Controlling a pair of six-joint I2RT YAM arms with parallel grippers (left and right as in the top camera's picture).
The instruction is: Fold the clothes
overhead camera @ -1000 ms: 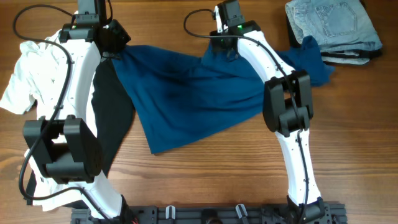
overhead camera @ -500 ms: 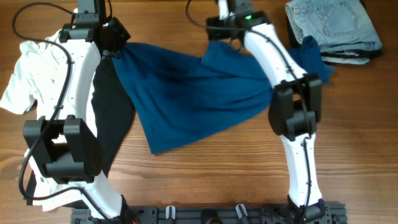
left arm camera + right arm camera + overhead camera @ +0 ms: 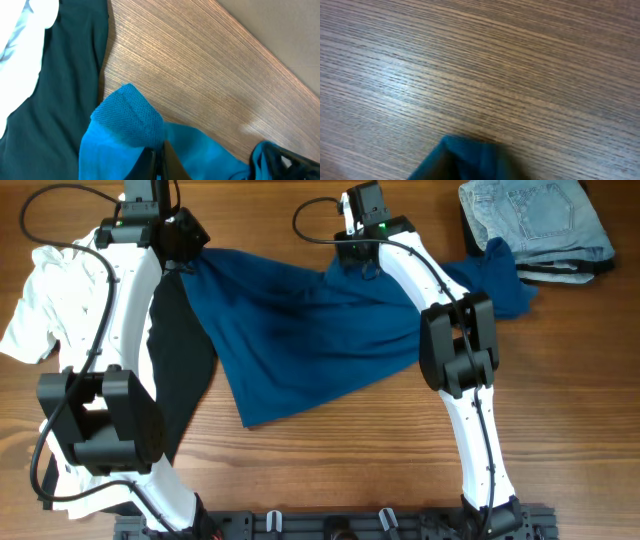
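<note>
Blue shirt (image 3: 320, 330) spread on wooden table (image 3: 300, 470), far edge tight in closed left gripper (image 3: 157, 162) and right gripper (image 3: 363, 264) closing on it.

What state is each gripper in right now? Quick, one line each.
Left gripper: closed, pinching a corner of the blue shirt.
Right gripper: slightly open, closing, apparently on the blue shirt's far edge.
</note>
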